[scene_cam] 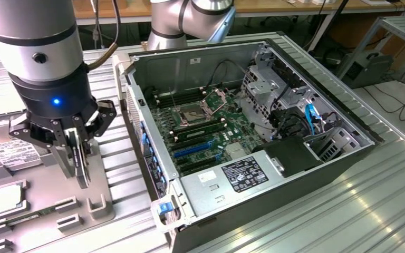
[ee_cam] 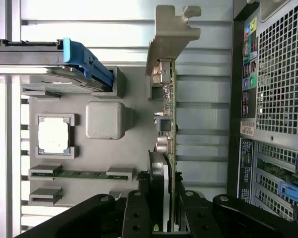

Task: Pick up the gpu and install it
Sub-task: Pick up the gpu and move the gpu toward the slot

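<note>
My gripper (scene_cam: 76, 150) is shut on the gpu (scene_cam: 83, 166), holding it on edge over the grey parts tray (scene_cam: 55, 205), on the exterior view's left of the open computer case (scene_cam: 329, 158). In the wrist view the gpu (ee_cam: 173, 124) shows edge-on: a thin green board with a black shroud on one side and a silver end bracket (ee_cam: 171, 34) at the far end. The black fingers (ee_cam: 136, 213) clamp it from both sides, with my gripper (ee_cam: 164, 210) centred on the card. The motherboard (scene_cam: 202, 129) lies exposed inside the case.
On the tray lie a silver hard drive (scene_cam: 16, 153), a square processor chip (scene_cam: 7, 197) (ee_cam: 53, 135) and a memory stick (ee_cam: 79, 173). The case's perforated rear panel (ee_cam: 283, 74) stands close beside the card. A second arm's base (scene_cam: 181, 21) rises behind the case.
</note>
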Motion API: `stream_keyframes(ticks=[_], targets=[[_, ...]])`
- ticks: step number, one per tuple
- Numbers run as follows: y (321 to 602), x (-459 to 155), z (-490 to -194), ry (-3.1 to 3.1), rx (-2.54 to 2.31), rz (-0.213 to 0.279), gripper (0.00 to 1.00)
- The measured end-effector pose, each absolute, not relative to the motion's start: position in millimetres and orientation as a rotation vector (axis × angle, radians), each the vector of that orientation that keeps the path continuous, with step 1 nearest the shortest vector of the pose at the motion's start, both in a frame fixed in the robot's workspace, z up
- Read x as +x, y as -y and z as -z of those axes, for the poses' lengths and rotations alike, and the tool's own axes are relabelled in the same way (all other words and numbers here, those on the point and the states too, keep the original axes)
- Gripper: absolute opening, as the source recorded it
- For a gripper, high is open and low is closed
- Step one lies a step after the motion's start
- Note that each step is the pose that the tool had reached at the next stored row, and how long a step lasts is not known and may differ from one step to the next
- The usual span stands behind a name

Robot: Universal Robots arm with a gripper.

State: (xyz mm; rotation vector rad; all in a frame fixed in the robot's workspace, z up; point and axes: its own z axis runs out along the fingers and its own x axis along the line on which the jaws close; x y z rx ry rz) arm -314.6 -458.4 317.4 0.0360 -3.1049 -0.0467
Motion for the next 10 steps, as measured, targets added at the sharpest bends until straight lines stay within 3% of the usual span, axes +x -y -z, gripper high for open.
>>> stream_keyframes(ticks=[10], targets=[[458.4,-314.6,-326.2,3.105,0.040,0.047,0.28]])
